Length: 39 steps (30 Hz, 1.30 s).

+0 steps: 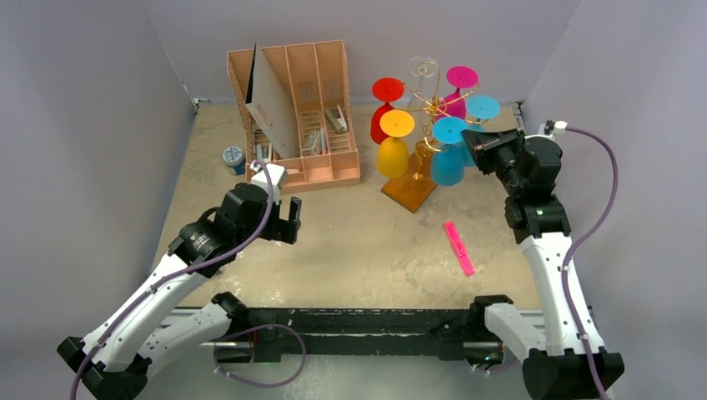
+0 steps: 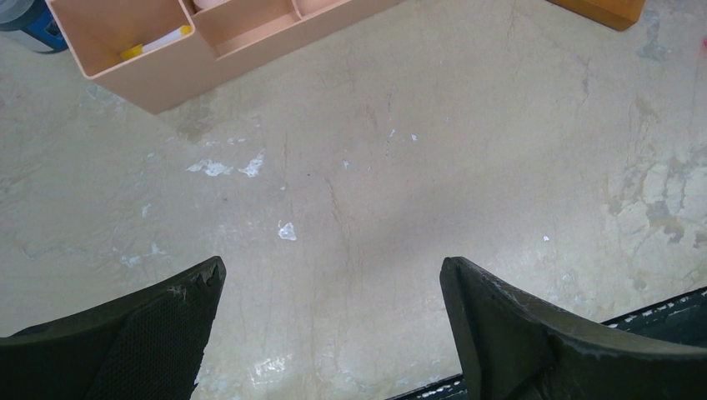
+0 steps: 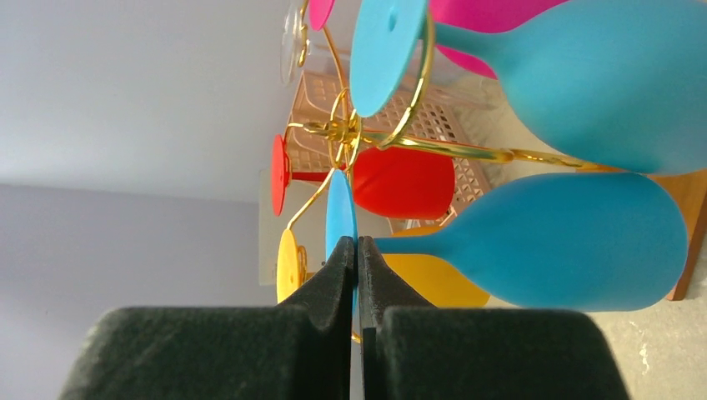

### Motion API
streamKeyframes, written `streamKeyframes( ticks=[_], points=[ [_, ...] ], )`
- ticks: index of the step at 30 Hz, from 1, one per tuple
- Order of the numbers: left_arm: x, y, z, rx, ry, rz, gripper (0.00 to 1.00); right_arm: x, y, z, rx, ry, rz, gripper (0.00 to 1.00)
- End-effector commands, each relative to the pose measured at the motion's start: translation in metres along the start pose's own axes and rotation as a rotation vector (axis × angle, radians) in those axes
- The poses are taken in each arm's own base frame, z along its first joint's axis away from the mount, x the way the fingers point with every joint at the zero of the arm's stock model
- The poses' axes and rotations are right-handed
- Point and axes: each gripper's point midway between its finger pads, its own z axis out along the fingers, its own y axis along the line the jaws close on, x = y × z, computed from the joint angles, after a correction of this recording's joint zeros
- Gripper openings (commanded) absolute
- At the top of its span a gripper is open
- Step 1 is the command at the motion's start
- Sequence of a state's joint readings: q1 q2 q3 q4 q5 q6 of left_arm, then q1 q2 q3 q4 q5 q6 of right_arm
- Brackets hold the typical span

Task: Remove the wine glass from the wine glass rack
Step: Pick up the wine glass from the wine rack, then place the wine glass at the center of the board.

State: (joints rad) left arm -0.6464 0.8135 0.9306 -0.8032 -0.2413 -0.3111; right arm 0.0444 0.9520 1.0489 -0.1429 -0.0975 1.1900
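Right gripper (image 3: 357,247), carried on an arm that rises from the near right corner and bends at the elbow, points leftward at rack height with the wrist rolled onto its side. Its two padded fingers are brought together, or very nearly so. Their tips lie at the blue wine glass's foot, by the stem; contact cannot be judged, nor whether the foot is held between them.

That glass hangs bowl-down by its foot from a front arm of the wine glass rack (image 1: 412,190). The rack's curly gold wires rise from an orange-brown wooden base toward the back right of the table (image 1: 358,242). Five further glasses hang on the same rack: yellow (image 1: 392,157), red (image 1: 382,125), magenta (image 1: 461,77), a paler blue (image 1: 483,107) and a clear one (image 1: 423,67).

Left gripper (image 2: 333,275), on an arm reaching forward low from the near left corner, hovers over bare tabletop with its fingers spread wide and empty.

Surface: mottled beige, with pale scuffs and white flecks. A pink-tan slotted organiser (image 1: 329,167) stands left of the rack and holds a white sheet (image 1: 273,104). A small blue jar (image 1: 233,157) sits just to the organiser's left. A pink bar (image 1: 458,248) lies flat in front of the rack, near the right arm. Plain grey-lilac walls (image 1: 83,125) enclose the table at the back and on both sides.
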Motion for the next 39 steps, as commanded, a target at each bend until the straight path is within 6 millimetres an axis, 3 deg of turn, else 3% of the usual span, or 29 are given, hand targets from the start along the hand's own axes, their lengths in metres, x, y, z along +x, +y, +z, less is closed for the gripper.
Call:
streamKeyframes(
  ticks=[1, 13, 21, 26, 33, 39],
  points=[
    [-0.012, -0.003, -0.002, 0.031, -0.049, 0.019, 1.00, -0.012, 0.003, -0.008, -0.004, -0.070, 0.032, 0.00],
    [-0.013, -0.013, -0.002, 0.086, -0.053, 0.030, 1.00, -0.008, -0.007, -0.037, -0.006, -0.092, -0.017, 0.00],
    [-0.020, -0.021, -0.001, 0.124, -0.094, 0.009, 1.00, -0.006, -0.016, -0.066, 0.027, -0.092, -0.172, 0.00],
    [-0.023, -0.019, -0.001, 0.114, -0.114, -0.018, 1.00, -0.008, -0.024, -0.084, 0.080, -0.075, -0.366, 0.00],
    [-0.023, -0.027, 0.003, 0.138, -0.076, -0.011, 0.99, 0.051, -0.032, -0.100, -0.029, 0.218, -0.401, 0.00],
    [-0.026, -0.031, -0.002, 0.178, -0.116, -0.010, 0.99, 0.069, -0.039, -0.106, -0.092, 0.274, -0.358, 0.00]
  ],
)
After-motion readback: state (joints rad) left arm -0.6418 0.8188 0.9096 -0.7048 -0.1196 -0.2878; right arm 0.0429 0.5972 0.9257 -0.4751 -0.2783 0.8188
